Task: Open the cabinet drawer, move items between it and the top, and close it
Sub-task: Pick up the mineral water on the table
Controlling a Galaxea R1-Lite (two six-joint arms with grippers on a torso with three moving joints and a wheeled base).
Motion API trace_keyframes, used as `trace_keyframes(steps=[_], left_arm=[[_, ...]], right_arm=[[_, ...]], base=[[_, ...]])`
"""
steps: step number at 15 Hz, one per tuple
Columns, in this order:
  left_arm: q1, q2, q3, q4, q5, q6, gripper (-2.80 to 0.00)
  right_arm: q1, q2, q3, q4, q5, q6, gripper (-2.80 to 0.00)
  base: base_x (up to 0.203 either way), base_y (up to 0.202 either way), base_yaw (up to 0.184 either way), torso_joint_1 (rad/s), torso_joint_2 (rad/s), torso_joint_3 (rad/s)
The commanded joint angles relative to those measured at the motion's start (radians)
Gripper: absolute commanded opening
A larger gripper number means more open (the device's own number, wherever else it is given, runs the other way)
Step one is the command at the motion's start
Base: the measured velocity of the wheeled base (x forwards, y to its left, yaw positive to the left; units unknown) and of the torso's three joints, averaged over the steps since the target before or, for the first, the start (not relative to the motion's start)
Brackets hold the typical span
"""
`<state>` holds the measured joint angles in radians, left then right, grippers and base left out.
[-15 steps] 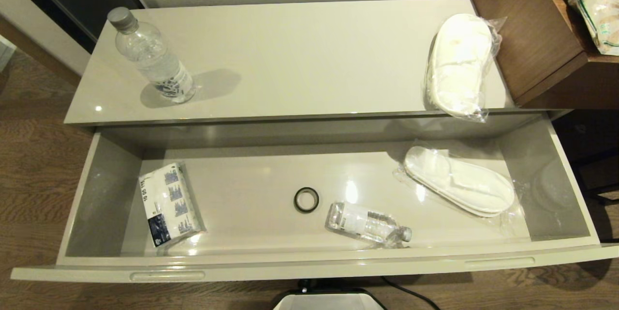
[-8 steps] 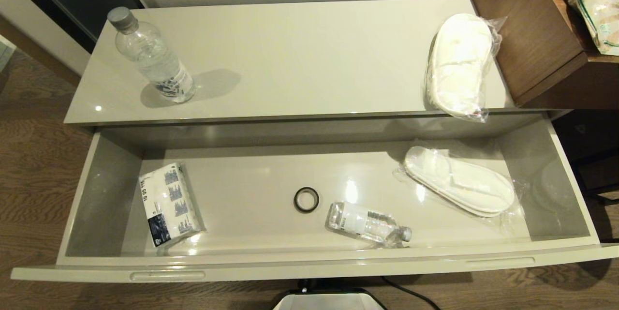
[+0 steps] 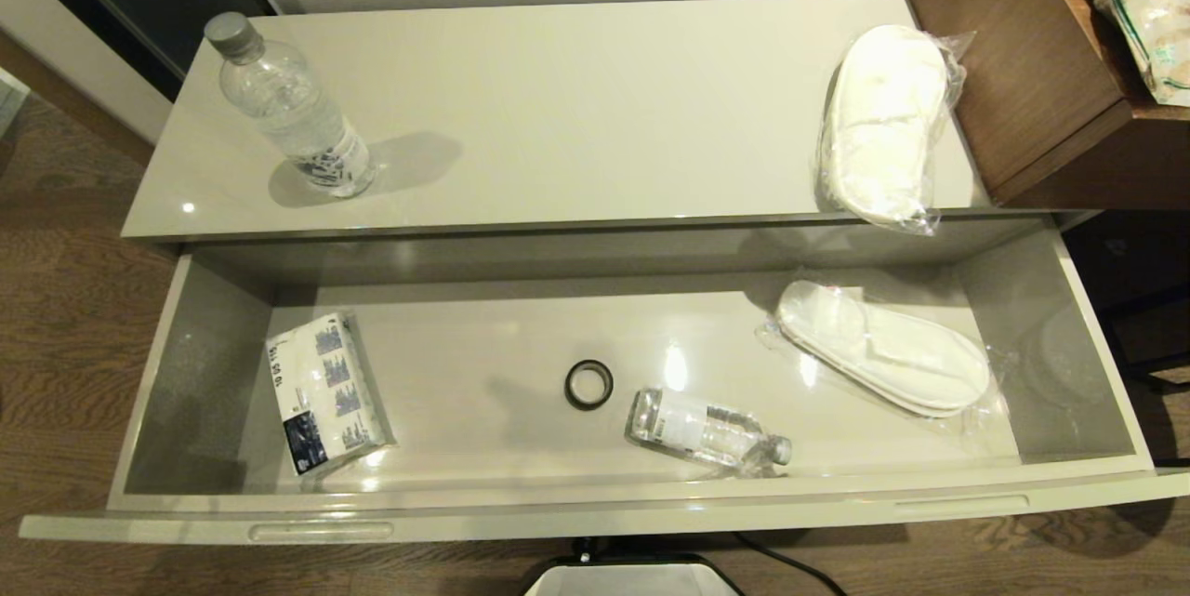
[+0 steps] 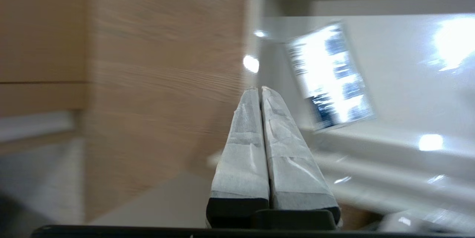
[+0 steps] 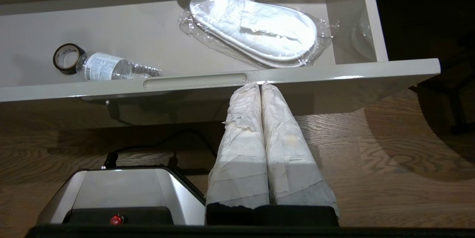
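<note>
The left gripper (image 4: pixel 261 88) has its taped fingers pressed together on nothing, with the tissue pack (image 4: pixel 328 78) past its tips. The right gripper (image 5: pixel 261 84) is likewise closed and empty, below the cabinet drawer (image 5: pixel 334 71) front. In the head view the open cabinet drawer (image 3: pixel 595 508) fills the lower half, holding a tissue pack (image 3: pixel 325 391) at lower left, a black tape roll (image 3: pixel 588 384) at centre, a lying water bottle (image 3: pixel 708 430) and wrapped slippers (image 3: pixel 883 347) at right. On the top (image 3: pixel 576 112), a standing bottle (image 3: pixel 288 108) sits upper left and a slipper pair (image 3: pixel 883 122) upper right.
</note>
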<state>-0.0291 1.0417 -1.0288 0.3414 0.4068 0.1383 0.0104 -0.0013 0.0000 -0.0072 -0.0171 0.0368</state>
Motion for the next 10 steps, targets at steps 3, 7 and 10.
trace_keyframes(steps=[3, 7, 10], left_arm=[[-0.201, 0.297, -0.028, -0.164, 0.002, -0.194, 0.00], [-0.227, 0.345, -0.030, -0.274, 0.004, -0.224, 0.00], [-0.227, 0.392, 0.002, -0.351, 0.011, -0.235, 0.00]], right_arm=[[0.000, -0.016, 0.003, 0.000, 0.000, 0.000, -2.80], [0.000, -0.016, 0.003, 0.000, 0.000, 0.000, -2.80], [0.000, -0.016, 0.003, 0.000, 0.000, 0.000, -2.80]], base=[[0.000, 0.000, 0.000, 0.000, 0.00, 0.000], [0.000, 0.000, 0.000, 0.000, 0.00, 0.000], [0.000, 0.000, 0.000, 0.000, 0.00, 0.000]])
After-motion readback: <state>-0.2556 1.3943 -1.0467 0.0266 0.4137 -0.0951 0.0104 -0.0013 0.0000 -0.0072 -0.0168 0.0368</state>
